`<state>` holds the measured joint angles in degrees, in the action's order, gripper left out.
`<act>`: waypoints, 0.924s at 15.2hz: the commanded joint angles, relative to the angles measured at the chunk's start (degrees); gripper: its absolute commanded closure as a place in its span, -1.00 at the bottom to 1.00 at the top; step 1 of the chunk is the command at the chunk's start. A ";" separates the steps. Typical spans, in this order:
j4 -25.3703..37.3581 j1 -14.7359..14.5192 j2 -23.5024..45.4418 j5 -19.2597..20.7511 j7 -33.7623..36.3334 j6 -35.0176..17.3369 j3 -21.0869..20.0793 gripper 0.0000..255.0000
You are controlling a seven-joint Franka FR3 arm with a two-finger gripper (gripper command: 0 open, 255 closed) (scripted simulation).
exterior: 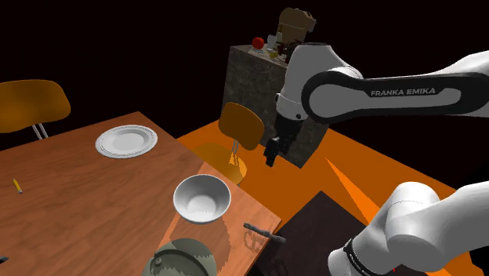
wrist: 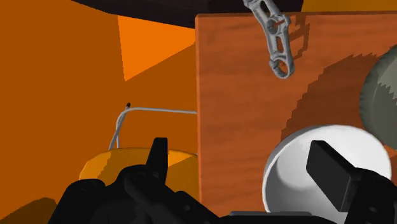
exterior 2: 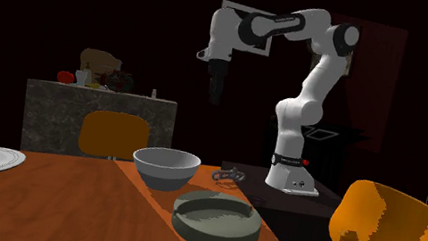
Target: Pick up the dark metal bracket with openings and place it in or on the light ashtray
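The dark grey metal bracket (exterior: 262,231) with round openings lies tipped up on edge on the wooden table (exterior: 86,204), by the corner nearest the arm's stand. It also shows as the bracket (exterior 2: 228,176) and the bracket (wrist: 275,38). The round grey-green ashtray (exterior: 184,263) sits on the same table beside a white bowl (exterior: 201,197); ashtray (exterior 2: 214,221), ashtray (wrist: 382,89). My gripper (exterior: 272,153) hangs open and empty high above the table's edge, well away from the bracket. In the wrist view the gripper (wrist: 245,165) has its fingers wide apart, over the bowl (wrist: 305,165) and the table's edge.
A white plate (exterior: 125,141) lies farther along the table, and a pencil (exterior: 17,186) near its side. Orange chairs (exterior: 240,125) (exterior: 31,106) (exterior 2: 400,238) stand around it. A stone-faced counter (exterior: 258,70) with small items stands behind. The floor is orange.
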<state>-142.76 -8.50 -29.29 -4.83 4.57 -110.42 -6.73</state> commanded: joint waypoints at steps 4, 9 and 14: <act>1.08 -2.92 8.76 0.23 -0.51 -6.11 -3.89 -1.00; 2.60 -5.48 17.50 1.66 -0.29 -11.55 -7.76 -1.00; 3.75 -7.15 24.26 3.75 0.52 -15.75 -10.27 -1.00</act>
<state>-138.91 -15.35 -6.15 -1.36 4.67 -125.07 -16.56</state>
